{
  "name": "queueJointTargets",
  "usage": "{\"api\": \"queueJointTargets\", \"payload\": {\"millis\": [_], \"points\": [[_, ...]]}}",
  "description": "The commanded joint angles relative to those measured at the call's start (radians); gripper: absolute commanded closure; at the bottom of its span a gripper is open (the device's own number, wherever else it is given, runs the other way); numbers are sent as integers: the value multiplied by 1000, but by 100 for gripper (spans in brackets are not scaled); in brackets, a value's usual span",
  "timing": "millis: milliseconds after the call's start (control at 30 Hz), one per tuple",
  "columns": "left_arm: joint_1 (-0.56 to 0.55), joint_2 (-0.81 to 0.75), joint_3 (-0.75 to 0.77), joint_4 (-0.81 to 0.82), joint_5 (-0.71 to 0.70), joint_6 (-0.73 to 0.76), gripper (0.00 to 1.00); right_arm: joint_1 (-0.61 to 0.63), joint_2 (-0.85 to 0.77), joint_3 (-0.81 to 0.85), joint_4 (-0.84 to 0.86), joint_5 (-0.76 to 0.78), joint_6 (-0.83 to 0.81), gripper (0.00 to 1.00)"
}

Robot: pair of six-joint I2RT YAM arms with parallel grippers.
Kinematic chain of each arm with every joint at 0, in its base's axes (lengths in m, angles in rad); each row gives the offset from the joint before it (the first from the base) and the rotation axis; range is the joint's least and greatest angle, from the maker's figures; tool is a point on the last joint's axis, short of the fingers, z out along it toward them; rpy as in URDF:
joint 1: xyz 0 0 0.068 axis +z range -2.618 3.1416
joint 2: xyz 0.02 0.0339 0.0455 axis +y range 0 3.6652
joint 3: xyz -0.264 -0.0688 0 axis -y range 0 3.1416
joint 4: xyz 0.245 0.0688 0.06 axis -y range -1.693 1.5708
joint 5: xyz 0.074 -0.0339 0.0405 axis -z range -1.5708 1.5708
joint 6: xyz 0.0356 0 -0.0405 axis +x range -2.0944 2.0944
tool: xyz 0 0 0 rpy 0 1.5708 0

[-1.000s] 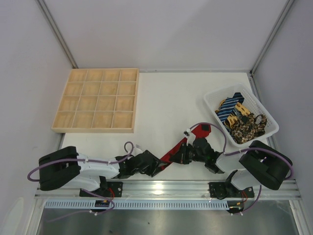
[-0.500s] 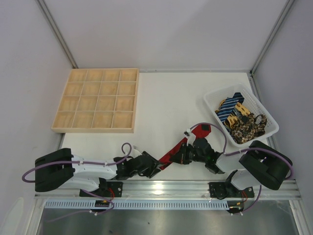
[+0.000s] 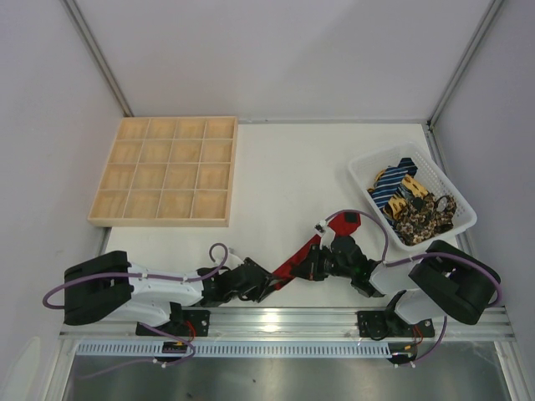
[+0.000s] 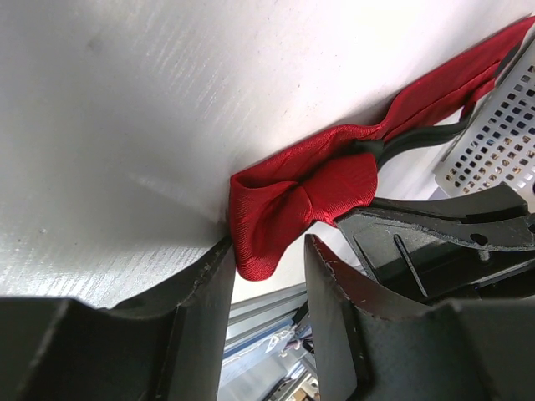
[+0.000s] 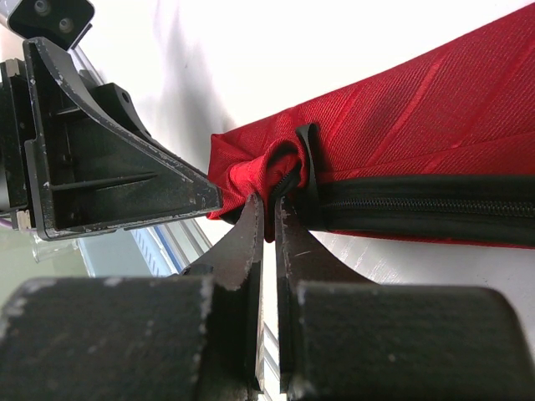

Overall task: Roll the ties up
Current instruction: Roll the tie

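one red tie (image 3: 294, 257) lies at 6 o'clock on the table (image 3: 284, 175), its folded end between both grippers. right gripper (image 5: 267, 219) pinches its fold; left gripper (image 4: 267, 255) stands parted around the end. several more ties (image 3: 411, 203) fill one basket (image 3: 364, 169) at 3 o'clock.

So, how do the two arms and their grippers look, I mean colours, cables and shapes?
Both arms have white link shells with black joints and bulky black base housings. A purple cable loops along the left arm, another along the right. The left gripper and right gripper have flat, matte black fingers with scuffed, pale-worn edges.
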Motion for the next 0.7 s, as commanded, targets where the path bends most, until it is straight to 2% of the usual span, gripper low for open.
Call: {"api": "queueJointTargets", "payload": {"millis": [0, 367, 667], "points": [[-3, 38, -26, -203, -53, 18, 54, 0, 6, -30, -77, 41, -24, 100], [-3, 49, -21, -248, -49, 11, 54, 2, 2, -30, -74, 37, -21, 100], [-3, 63, -30, -225, -67, 14, 56, 2, 2, -21, -96, 35, -24, 100]]}}
